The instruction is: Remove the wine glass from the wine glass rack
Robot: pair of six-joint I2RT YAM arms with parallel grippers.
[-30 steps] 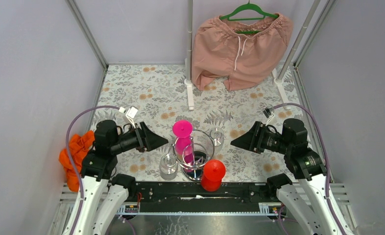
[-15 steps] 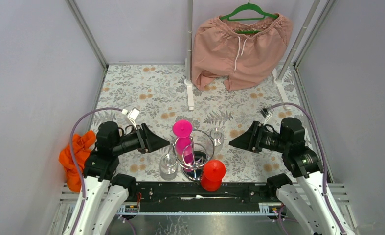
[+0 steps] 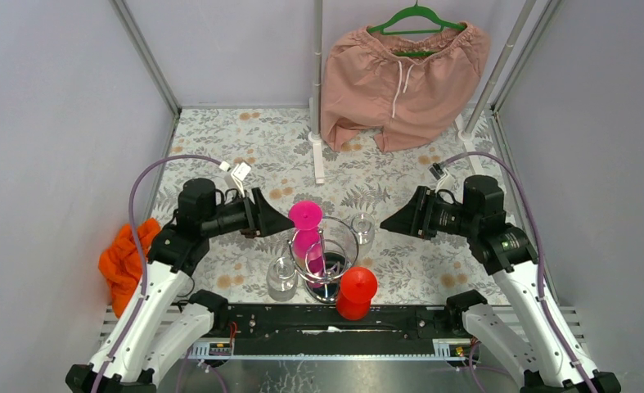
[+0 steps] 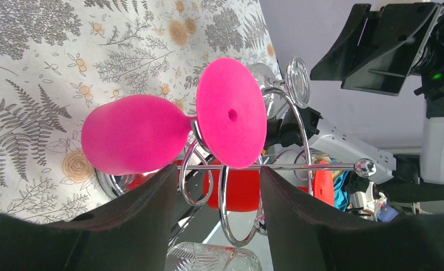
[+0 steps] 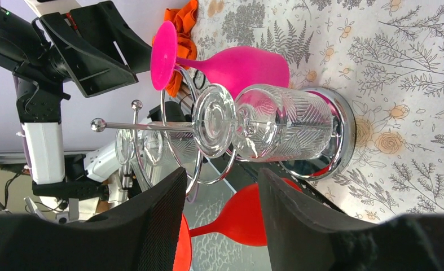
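You have both arms levelled at the wine glass rack from opposite sides, probably because the glasses hang by their feet in the wire loops and have to slide outward, not lift. Your left gripper stands wide and holds nothing, and the pink wine glass lies straight ahead of its fingers, not yet between them. Your right gripper is just as wide and bare, facing the patterned clear glass on its own side. All four glasses are on the rack: the pink one, that clear one, a second clear glass and a red glass nearest the arm bases. Every bowl hangs mouth down; the clear ones visibly hold nothing, and the coloured ones hide their insides
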